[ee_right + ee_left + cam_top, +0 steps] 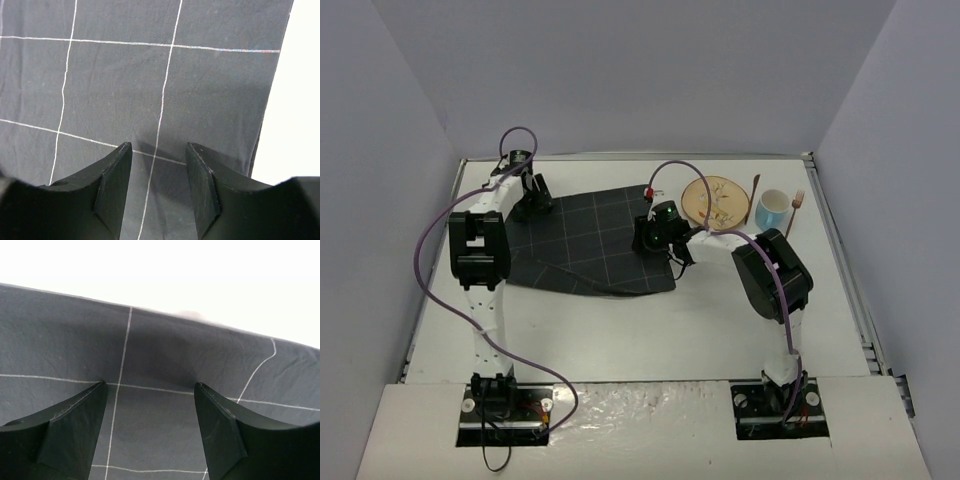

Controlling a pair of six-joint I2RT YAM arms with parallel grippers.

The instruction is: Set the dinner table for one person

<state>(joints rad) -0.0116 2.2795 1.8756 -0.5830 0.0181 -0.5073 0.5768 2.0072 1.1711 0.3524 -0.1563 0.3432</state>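
The dinner table (650, 335) is a white top with a thin metal rim. A dark grid-lined placemat (585, 240) lies on its middle, with its near edge rumpled. My left gripper (533, 203) is open over the mat's far left corner; in the left wrist view the mat (160, 360) fills the space between the left gripper's fingertips (150, 386). My right gripper (676, 250) is open over the mat's right edge; in the right wrist view the mat (125, 85) lies under the right gripper (159, 146). Neither gripper holds anything.
A round wooden plate (712, 200) sits at the back right. Beside it lie a brown utensil (754, 198), a blue and white cup (771, 209) and a small fork (794, 212). White walls close in the table.
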